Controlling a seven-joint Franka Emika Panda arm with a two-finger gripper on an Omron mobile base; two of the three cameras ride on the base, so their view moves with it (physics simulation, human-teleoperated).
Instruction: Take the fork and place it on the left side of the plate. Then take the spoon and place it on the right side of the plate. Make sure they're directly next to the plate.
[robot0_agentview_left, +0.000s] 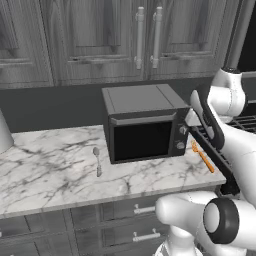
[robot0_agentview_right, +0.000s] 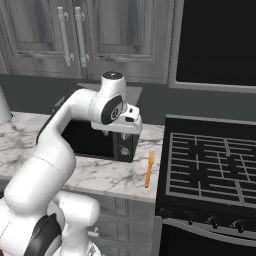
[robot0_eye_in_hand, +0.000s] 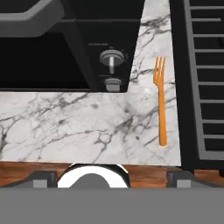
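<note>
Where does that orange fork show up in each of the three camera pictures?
Left base view: the fork lies at the right end of the marble counter, right of the microwave.
Right base view: the fork lies between the microwave and the stove.
Hand view: the fork lies upper right, tines up.
Shared landmark: the microwave's knobs, just left of the fork.

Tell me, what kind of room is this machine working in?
It looks like a home kitchen, computer-rendered. A marble counter carries a black microwave, with grey wooden cabinets on the wall above. To the right stands a stove with black burner grates, and an orange fork lies on the counter beside it.
</note>
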